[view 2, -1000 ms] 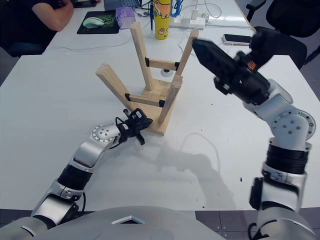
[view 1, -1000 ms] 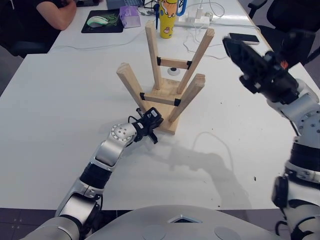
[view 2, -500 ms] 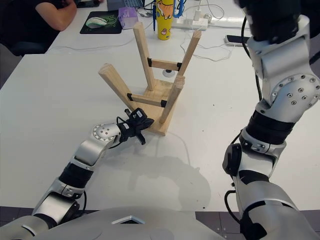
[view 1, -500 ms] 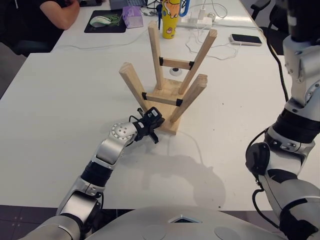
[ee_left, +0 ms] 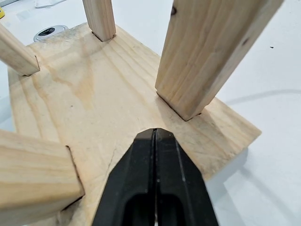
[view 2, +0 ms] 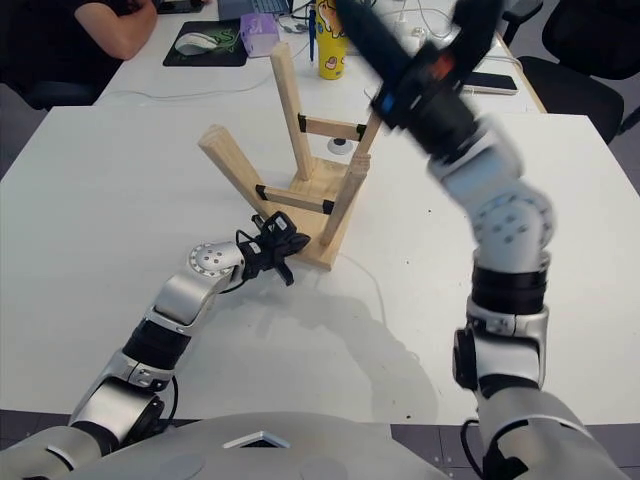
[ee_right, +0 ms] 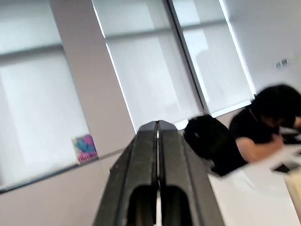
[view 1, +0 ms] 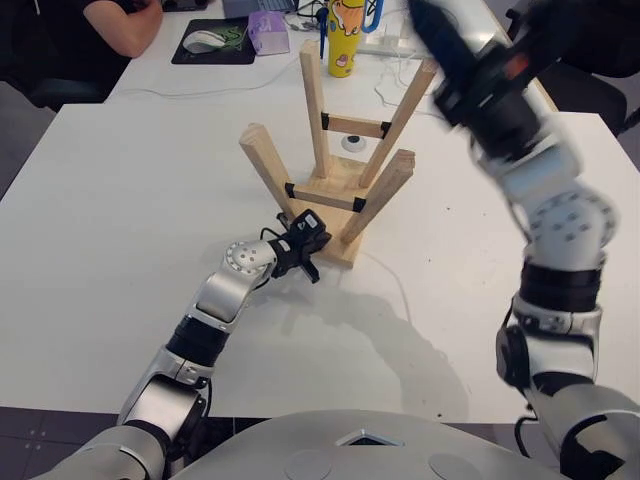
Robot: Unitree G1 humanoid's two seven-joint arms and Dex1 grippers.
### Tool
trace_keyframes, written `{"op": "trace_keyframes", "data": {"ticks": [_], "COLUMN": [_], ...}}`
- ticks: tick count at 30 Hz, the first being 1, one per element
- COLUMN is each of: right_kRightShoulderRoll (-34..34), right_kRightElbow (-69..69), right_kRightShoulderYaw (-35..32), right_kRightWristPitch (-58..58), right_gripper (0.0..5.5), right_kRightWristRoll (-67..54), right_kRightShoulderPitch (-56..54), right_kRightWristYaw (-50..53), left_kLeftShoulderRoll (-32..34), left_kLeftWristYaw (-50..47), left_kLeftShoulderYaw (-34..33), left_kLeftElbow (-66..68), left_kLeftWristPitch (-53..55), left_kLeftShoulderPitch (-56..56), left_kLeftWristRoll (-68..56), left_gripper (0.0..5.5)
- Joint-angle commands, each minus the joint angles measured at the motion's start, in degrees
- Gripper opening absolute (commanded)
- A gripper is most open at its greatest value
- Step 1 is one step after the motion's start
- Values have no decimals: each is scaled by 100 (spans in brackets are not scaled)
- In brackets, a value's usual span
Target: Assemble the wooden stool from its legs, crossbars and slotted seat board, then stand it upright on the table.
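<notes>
On the bench point(view 1: 120, 200), your stool point(view 1: 335, 188) sits assembled but legs-up; left jaws pressed shut, empty, at the seat board point(ee_left: 94, 94); right jaws closed, aloft. Next: open, grip, flip.

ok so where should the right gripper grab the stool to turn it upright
Likely the upper crossbar, coming down from above. The seat board lies on the table with the legs pointing up, so that bar is exposed on top, and it looks slimmer than the legs.
</notes>
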State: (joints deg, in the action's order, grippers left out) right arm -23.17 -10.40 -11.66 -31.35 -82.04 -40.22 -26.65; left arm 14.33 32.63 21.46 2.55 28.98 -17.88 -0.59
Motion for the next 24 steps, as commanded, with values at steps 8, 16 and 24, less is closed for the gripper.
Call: {"op": "trace_keyframes", "data": {"ticks": [8,16,24], "right_kRightShoulderRoll": [-1976,-727,-1198], "right_kRightElbow": [-243,518,-564], "right_kRightShoulderYaw": [3561,1204,147], "right_kRightWristPitch": [-1210,883,-1186], "right_gripper": [2,2,2], "right_kRightWristRoll": [2729,2431,-457], "right_kRightShoulderPitch": [2338,1135,2034], "right_kRightWristYaw": [66,-272,-1451], "left_kLeftShoulderRoll": [201,167,83], "left_kLeftWristYaw": [-42,-102,-222], "left_kLeftShoulderYaw": [45,-15,-89], "left_kLeftElbow": [523,705,699], "left_kLeftWristPitch": [410,267,23], "left_kLeftShoulderPitch": [374,397,436], "left_kLeftWristRoll": [143,99,56], "left_gripper": [0,0,0]}}
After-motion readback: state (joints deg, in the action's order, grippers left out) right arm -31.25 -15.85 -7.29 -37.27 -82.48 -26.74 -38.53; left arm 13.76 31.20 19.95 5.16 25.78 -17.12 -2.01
